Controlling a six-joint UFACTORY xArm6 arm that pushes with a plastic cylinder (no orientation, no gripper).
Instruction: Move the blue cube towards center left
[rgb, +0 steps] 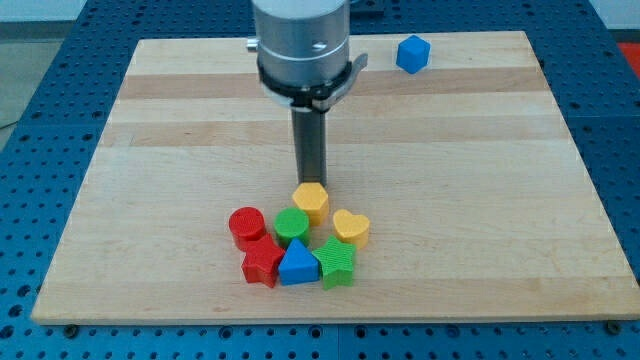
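Your rod's tip (311, 183) touching the yellow plastic hexagon block (311, 201), no fingers to report, blue plastic cube (412, 53) well apart at the wooden board's (450, 180) top right

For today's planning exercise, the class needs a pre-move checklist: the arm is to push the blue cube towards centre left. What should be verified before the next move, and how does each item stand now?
1. Blue cube in view, near the board's top right: ok.
2. Cube standing alone, no block touching it: ok.
3. My tip placed at the cube's right side to push it leftward: not ok; it sits just above the yellow block in the lower cluster.
4. Tip clear of that yellow block: cannot tell; they look very close.
5. Path from the cube to centre left free of blocks: ok; the red cylinder, green block and others lie lower down.
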